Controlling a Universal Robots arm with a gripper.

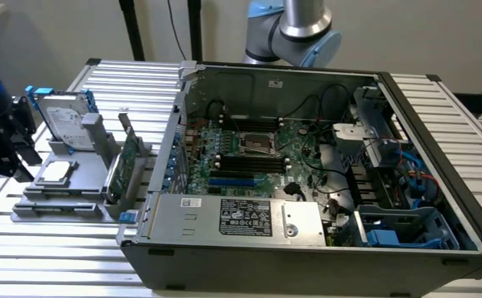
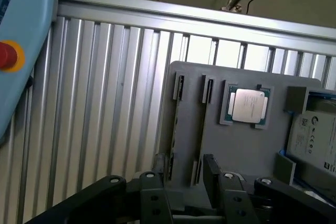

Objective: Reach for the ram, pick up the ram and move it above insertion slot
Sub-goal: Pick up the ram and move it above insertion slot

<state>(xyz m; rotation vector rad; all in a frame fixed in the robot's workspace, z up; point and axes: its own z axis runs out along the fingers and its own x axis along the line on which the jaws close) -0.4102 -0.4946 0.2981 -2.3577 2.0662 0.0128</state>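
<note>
My gripper (image 2: 186, 170) hangs open over the holder (image 2: 247, 156). The ram (image 2: 201, 129), probably one of 2 thin upright boards, stands end-on to the bigger card (image 2: 176, 129); a finger could snag that.

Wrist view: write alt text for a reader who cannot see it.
The open tool hovers close to two thin boards standing on edge in a grey holder on a ribbed metal table. A processor chip lies flat beside them, a hard drive beyond it.
</note>
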